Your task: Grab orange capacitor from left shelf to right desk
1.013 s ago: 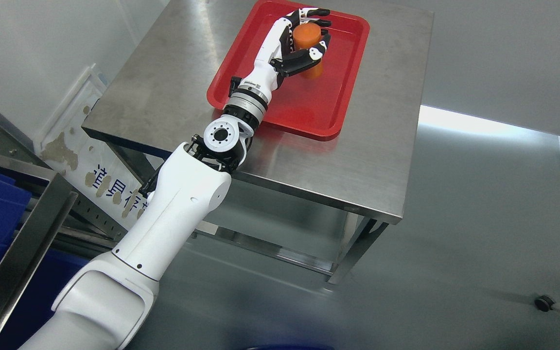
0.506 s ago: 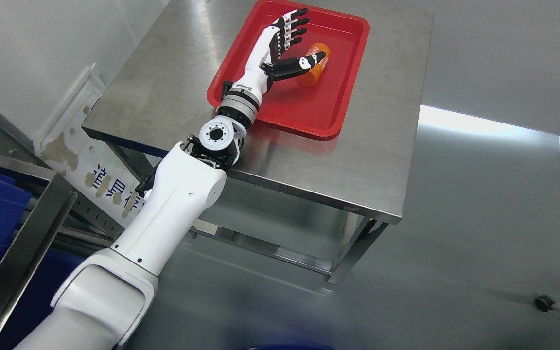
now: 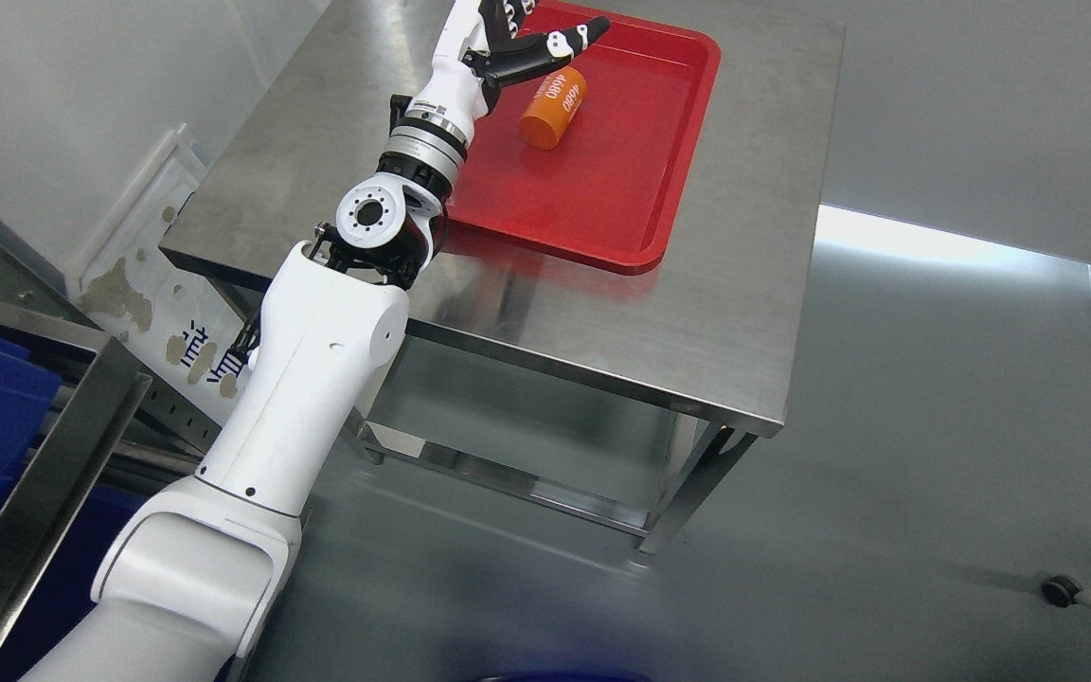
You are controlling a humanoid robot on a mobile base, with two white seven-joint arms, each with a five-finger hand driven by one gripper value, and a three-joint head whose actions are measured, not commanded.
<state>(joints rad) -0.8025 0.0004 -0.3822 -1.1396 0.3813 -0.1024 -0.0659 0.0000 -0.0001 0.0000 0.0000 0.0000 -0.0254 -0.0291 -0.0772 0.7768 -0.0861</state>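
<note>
Left hand [image 3: 508, 38] (fingers partly cut off by the top edge) released and spread above the red tray [image 3: 602, 204] on the steel desk [image 3: 716, 313], holding nothing, with the orange capacitor [image 3: 553, 107] lying on its side in the tray just below the extended thumb [image 3: 560, 43].

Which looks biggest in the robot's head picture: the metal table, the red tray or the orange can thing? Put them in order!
Biggest to smallest as they look in the head view:
1. The metal table, widest by far.
2. The red tray, covering part of the tabletop.
3. The orange capacitor, lying on its side inside the tray.
</note>
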